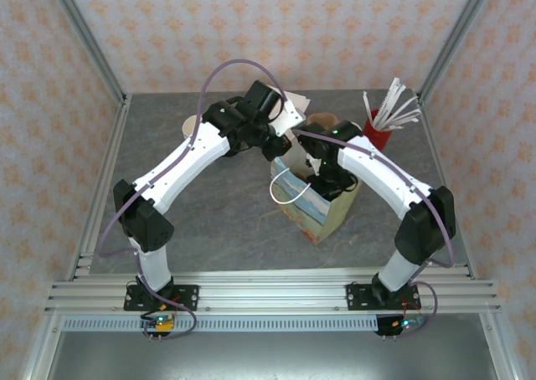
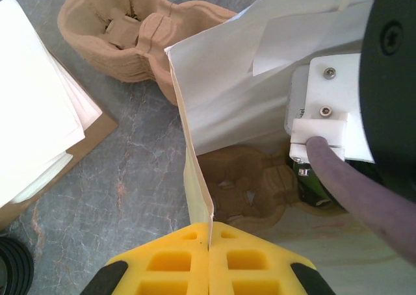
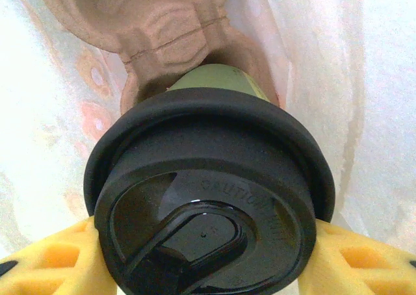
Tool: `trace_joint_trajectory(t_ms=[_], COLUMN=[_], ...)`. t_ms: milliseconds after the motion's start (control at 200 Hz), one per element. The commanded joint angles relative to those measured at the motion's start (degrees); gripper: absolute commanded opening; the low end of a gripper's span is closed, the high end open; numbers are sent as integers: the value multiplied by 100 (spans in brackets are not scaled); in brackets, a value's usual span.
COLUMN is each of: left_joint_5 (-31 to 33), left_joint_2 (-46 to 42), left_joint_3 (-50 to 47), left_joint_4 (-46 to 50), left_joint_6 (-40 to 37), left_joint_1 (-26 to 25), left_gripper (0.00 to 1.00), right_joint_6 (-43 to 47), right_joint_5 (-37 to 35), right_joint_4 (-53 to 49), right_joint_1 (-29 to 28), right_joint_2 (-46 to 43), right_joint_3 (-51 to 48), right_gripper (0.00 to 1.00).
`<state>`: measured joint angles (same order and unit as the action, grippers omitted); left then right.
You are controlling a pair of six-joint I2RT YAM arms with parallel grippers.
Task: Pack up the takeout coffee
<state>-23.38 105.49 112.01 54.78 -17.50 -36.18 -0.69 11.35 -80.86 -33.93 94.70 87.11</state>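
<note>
The paper bag (image 2: 240,80) walls stand close around the right gripper (image 3: 208,272), leaving little room. The left gripper (image 2: 209,246) pinches the bag's rim, fingers together. A cardboard tray (image 3: 162,22) lies in the bag's bottom. The coffee cup (image 3: 208,197) is clamped between the right fingers, at a tray pocket.

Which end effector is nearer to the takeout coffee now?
Right. The right end effector grips the takeout coffee inside the paper bag; the left end effector pinches the bag's rim.
</note>
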Motion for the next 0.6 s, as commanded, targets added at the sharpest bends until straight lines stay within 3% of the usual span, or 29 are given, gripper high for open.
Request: trace_joint_trajectory(t_ms=[0, 596], left_joint_5=[62, 88], left_joint_2=[-36, -37], left_joint_3=[-152, -171], left_joint_4=[167, 168], left_joint_6=[-46, -60], left_joint_1=[-56, -56], left_gripper=[8, 8], right_joint_6=[100, 138], right_joint_5=[-180, -245], right_joint_4=[166, 255], right_joint_1=[70, 106], right_joint_2=[172, 328], right_joint_3=[-89, -104], right_gripper=[43, 43])
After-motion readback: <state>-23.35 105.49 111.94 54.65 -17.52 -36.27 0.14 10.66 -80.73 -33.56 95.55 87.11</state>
